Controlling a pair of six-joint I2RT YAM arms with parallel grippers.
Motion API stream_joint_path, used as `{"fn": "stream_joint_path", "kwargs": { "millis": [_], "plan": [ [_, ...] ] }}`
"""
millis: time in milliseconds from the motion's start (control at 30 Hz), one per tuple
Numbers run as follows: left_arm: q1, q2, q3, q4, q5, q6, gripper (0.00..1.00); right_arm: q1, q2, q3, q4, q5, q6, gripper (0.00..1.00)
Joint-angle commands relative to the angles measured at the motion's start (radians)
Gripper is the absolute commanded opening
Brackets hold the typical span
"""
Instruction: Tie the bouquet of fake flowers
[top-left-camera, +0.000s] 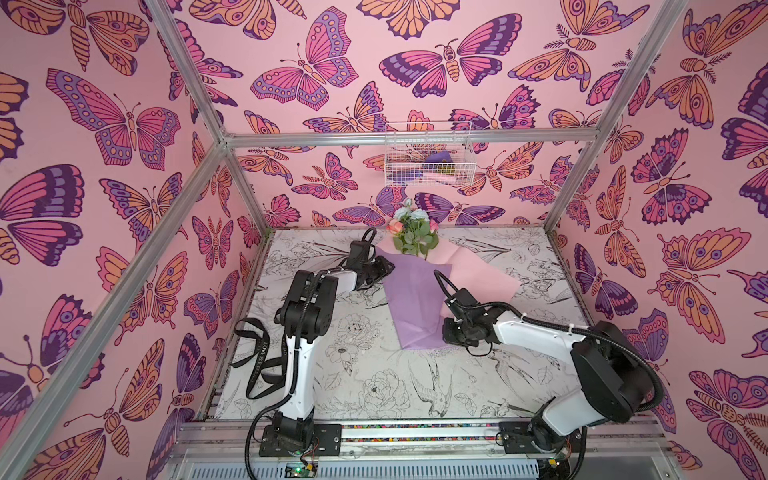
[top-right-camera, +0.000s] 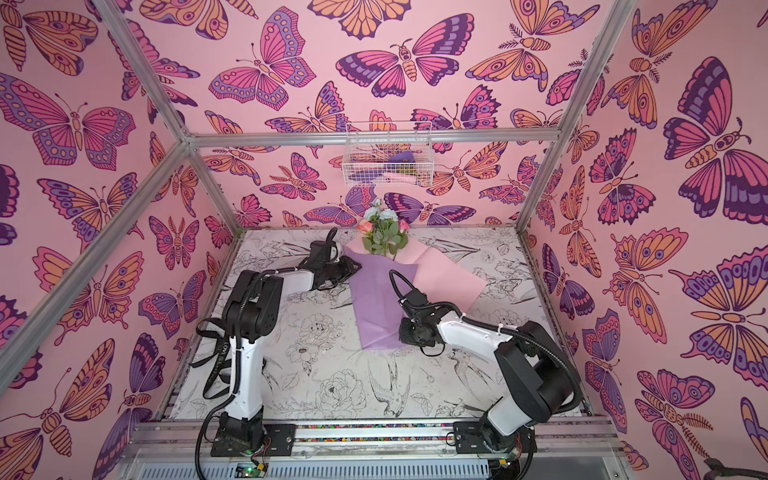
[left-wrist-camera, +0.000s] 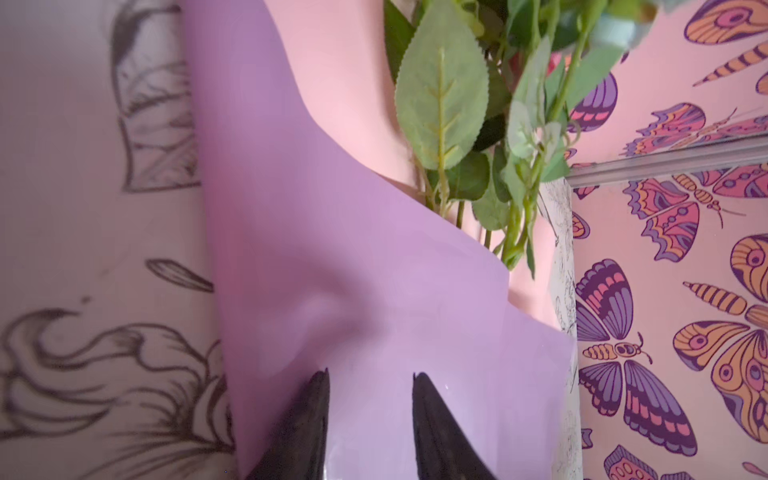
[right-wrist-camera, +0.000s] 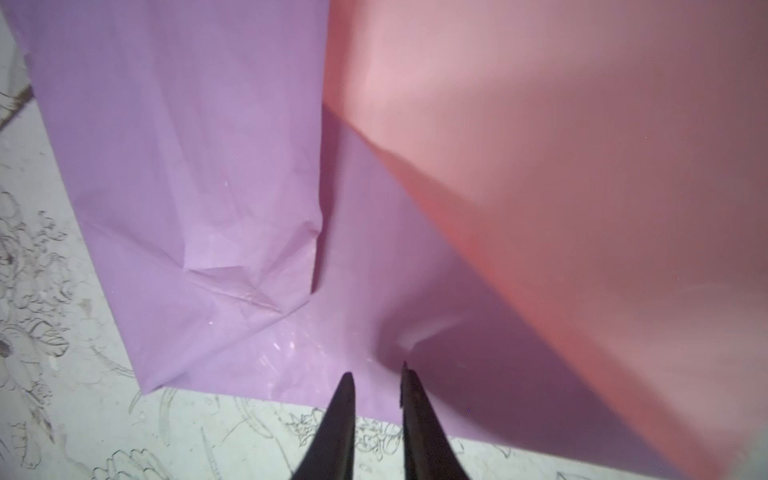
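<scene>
The bouquet of fake flowers (top-left-camera: 413, 232) (top-right-camera: 384, 235) lies at the back of the table, with pink and pale blue blooms and green leaves (left-wrist-camera: 442, 104) at the top. A lilac sheet (top-left-camera: 411, 303) (right-wrist-camera: 187, 145) is folded over its stems, and a pink sheet (top-left-camera: 478, 274) (right-wrist-camera: 561, 166) spreads to the right. My left gripper (top-left-camera: 386, 268) (left-wrist-camera: 371, 376) is at the lilac fold's left edge, jaws apart over the paper. My right gripper (top-left-camera: 446, 332) (right-wrist-camera: 376, 372) is at the paper's lower right edge, jaws slightly apart with nothing between them.
A long black ribbon (top-left-camera: 257, 357) (top-right-camera: 216, 361) with pale lettering lies looped at the table's left edge beside the left arm. A white wire basket (top-left-camera: 428, 153) hangs on the back wall. The table (top-left-camera: 374, 374) carries printed line drawings.
</scene>
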Motion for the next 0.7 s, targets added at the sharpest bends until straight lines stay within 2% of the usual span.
{"fn": "stream_joint_path", "kwargs": {
  "millis": [0,133,333,400,533,667],
  "plan": [
    [0.020,0.060,0.013,-0.119,-0.073,0.006,0.38,-0.011,-0.036,0.122,-0.122,0.097,-0.077,0.29],
    [0.019,0.052,0.023,-0.119,-0.040,0.005,0.39,-0.016,0.021,0.253,-0.131,0.126,-0.143,0.39],
    [0.018,-0.040,-0.071,-0.067,-0.029,-0.009,0.40,-0.015,0.273,0.518,-0.152,0.109,-0.194,0.55],
    [0.018,-0.091,-0.113,-0.052,-0.028,-0.006,0.43,-0.009,0.354,0.598,-0.165,0.116,-0.196,0.58],
    [0.019,-0.211,-0.198,-0.037,-0.034,0.012,0.60,0.002,0.494,0.742,-0.194,0.130,-0.199,0.63],
    [0.022,-0.328,-0.302,-0.030,-0.061,0.013,0.69,0.014,0.577,0.826,-0.184,0.104,-0.198,0.67]
  ]
}}
